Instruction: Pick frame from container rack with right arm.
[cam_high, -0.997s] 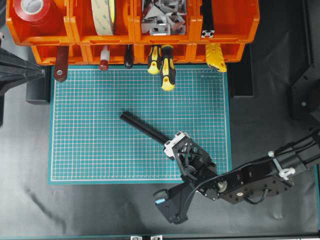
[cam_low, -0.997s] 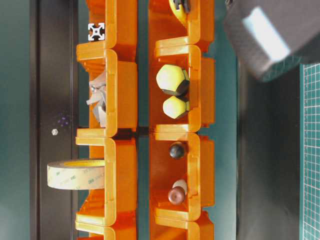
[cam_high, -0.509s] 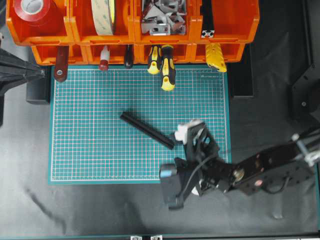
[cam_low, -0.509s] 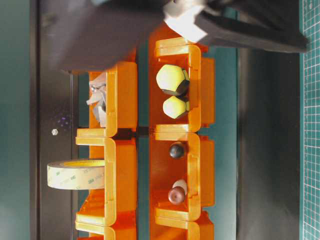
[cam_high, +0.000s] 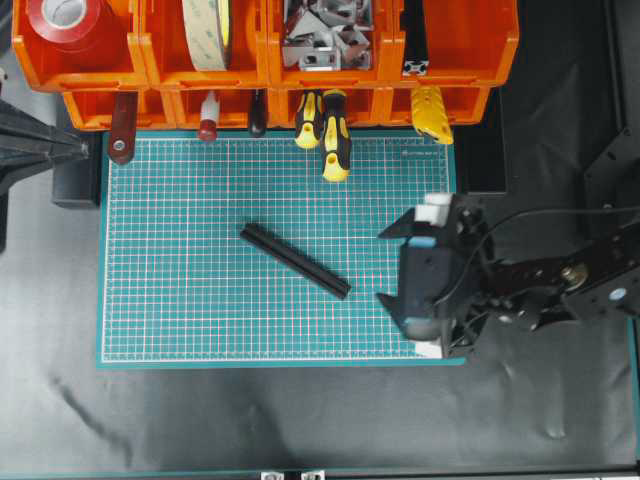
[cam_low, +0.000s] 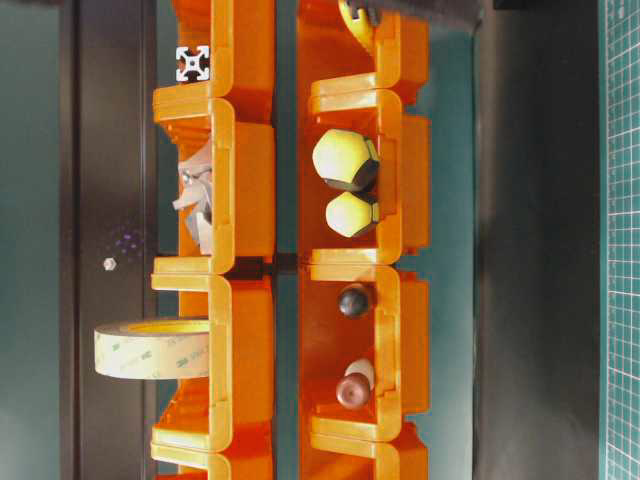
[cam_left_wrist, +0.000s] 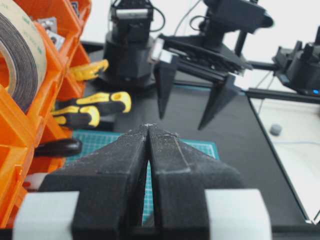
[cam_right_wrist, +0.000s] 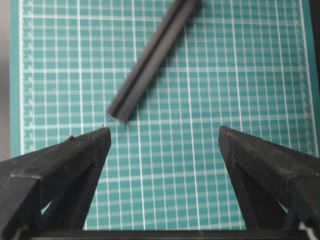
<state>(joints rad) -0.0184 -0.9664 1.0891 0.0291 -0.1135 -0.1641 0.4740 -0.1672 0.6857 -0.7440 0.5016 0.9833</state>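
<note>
A black frame (cam_high: 295, 260) lies slantwise on the green mat (cam_high: 180, 300), free of any grip. Its near end (cam_right_wrist: 150, 60) shows just ahead of my right gripper (cam_right_wrist: 163, 130), whose jaws stand wide open with only mat between them. From overhead the right gripper (cam_high: 380, 267) hovers right of that frame, over the mat's right part, fingers pointing left. Another frame (cam_high: 414, 40) sits in the top right bin of the orange container rack (cam_high: 460, 70); its pale slotted end (cam_low: 192, 63) faces out. My left gripper (cam_left_wrist: 148, 125) is shut and empty at the mat's far left (cam_high: 90, 150).
Yellow-and-black screwdrivers (cam_high: 335, 135) and other tool handles (cam_high: 208, 125) stick out of the lower bins over the mat's top edge. Upper bins hold red tape (cam_high: 65, 20), a tape roll (cam_high: 205, 30) and metal brackets (cam_high: 325, 35). Dark grey tabletop surrounds the mat.
The right gripper has drawn back from the frame's right end, swung up and to the right, and turned to point left. The frame on the mat has stayed put.
</note>
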